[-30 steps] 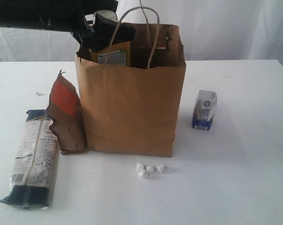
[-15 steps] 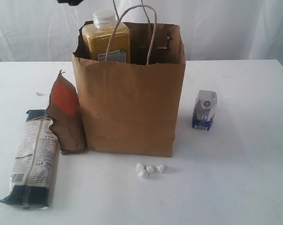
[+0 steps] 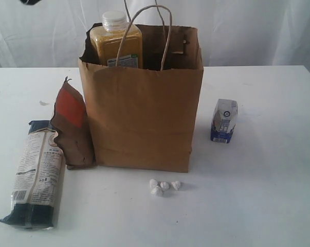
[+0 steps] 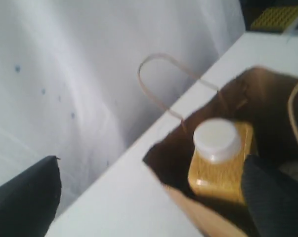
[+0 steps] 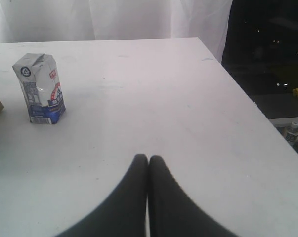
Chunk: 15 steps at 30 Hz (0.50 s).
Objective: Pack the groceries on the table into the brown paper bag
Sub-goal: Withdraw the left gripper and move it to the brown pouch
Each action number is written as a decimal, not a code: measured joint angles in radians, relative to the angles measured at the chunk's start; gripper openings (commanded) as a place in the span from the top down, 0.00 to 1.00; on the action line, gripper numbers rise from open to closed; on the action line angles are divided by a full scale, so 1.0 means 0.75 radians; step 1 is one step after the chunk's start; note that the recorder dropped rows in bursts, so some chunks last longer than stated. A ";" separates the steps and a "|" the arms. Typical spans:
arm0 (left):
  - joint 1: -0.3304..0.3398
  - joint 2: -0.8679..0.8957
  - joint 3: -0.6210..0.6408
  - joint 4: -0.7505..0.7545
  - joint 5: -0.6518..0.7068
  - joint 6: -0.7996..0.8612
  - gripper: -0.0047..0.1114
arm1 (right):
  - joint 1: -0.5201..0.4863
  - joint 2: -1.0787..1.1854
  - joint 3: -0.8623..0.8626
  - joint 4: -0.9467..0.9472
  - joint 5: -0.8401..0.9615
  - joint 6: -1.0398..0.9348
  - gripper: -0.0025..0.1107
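Kraft-brown and upright, the tall brown paper bag [image 3: 142, 123] with twisted paper loop handles stands near the middle of the wide white tabletop [image 3: 262, 200], its jagged top rim open. Inside it, against the left wall as the exterior view shows it, the yellow-grain bottle with white cap [image 3: 116, 43] stands upright, its shoulders and cap rising above the rim. Outside the bag, the crumpled brown-red pouch [image 3: 71, 128] stands leaning against the bag's left side, touching it. The long noodle packet [image 3: 36, 172], in clear and dark blue wrapping, lies flat just beside the pouch, with one end toward the table's front edge. To the right of the bag and apart from it, the small blue-white carton [image 3: 224, 121] stands upright. Four tiny white lumps [image 3: 164, 187] lie clustered on the table just in front of the bag. The left gripper [image 4: 151, 165] hangs higher than the bag and looks down on it, its two dark fingers [image 4: 25, 197] spread wide with nothing held; the bottle's cap shows below, untouched. The right gripper [image 5: 148, 159] is over bare table, well apart from the carton, its black fingertips pressed together and holding nothing.
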 measured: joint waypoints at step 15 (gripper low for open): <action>0.000 0.021 0.365 0.633 0.132 -0.834 0.12 | 0.000 0.000 0.000 0.000 0.000 0.000 0.98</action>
